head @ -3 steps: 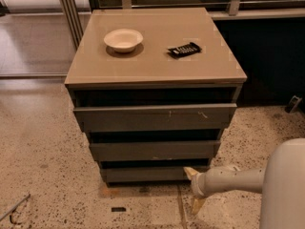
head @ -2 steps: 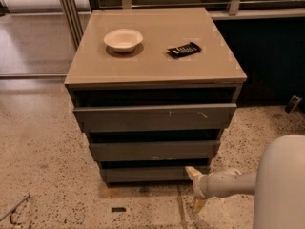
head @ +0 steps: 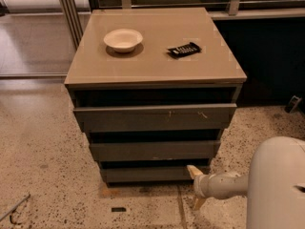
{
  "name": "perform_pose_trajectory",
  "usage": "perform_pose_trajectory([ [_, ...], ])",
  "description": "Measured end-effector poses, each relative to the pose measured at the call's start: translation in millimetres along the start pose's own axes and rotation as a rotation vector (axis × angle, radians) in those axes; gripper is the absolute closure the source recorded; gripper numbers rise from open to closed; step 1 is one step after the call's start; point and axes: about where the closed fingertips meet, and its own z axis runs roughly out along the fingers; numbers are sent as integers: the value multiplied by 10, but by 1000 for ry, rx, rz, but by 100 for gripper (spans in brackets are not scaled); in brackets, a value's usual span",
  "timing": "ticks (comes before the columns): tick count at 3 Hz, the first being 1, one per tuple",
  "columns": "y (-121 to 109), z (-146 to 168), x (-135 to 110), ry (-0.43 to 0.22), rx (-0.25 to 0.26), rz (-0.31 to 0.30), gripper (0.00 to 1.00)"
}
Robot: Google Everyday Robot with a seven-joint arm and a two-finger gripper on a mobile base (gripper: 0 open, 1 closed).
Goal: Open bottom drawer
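Your gripper (head: 196, 187) sits low in the lower right of the frame, just off the cabinet's (head: 157, 70) right front corner. Fingers (head: 193, 171) are spread apart and hold nothing; the upper tip is at the right end of the bottom drawer (head: 147, 174), contact uncertain. That drawer is the lowest, narrowest grey front, bottom centre, just above the speckled floor (head: 47, 175). Above it are the middle drawer (head: 155, 150) and top drawer (head: 155, 118). On the cabinet top: a white bowl (head: 123, 39) at left, a small black object (head: 183, 49) at right.
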Motion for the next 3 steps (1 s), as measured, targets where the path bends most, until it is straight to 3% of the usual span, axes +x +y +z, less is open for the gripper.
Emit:
perform_pose_trajectory([
  [3,-139,525,187,-58,16,62,0],
])
